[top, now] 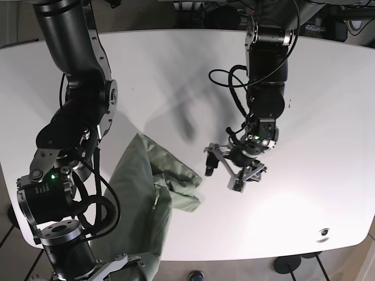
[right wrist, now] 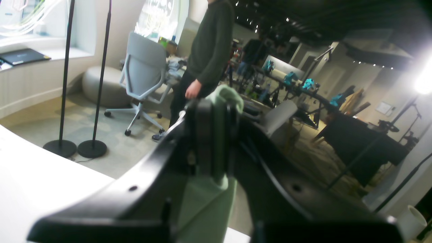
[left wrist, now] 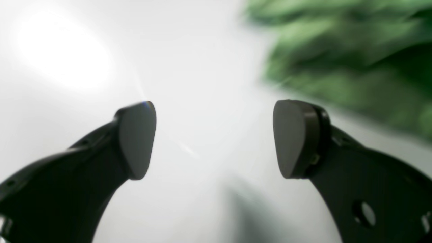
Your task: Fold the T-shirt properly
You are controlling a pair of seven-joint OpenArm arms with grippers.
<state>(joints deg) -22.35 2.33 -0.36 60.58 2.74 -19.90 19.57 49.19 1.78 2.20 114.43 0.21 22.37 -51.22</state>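
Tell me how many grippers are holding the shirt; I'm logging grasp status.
1. The right gripper is shut on the green T-shirt at the table's near edge. The left gripper is open, holding nothing, beside the shirt.

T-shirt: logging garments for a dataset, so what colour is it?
Plain pale sage green, no print visible on the T-shirt; the base view shows it best.
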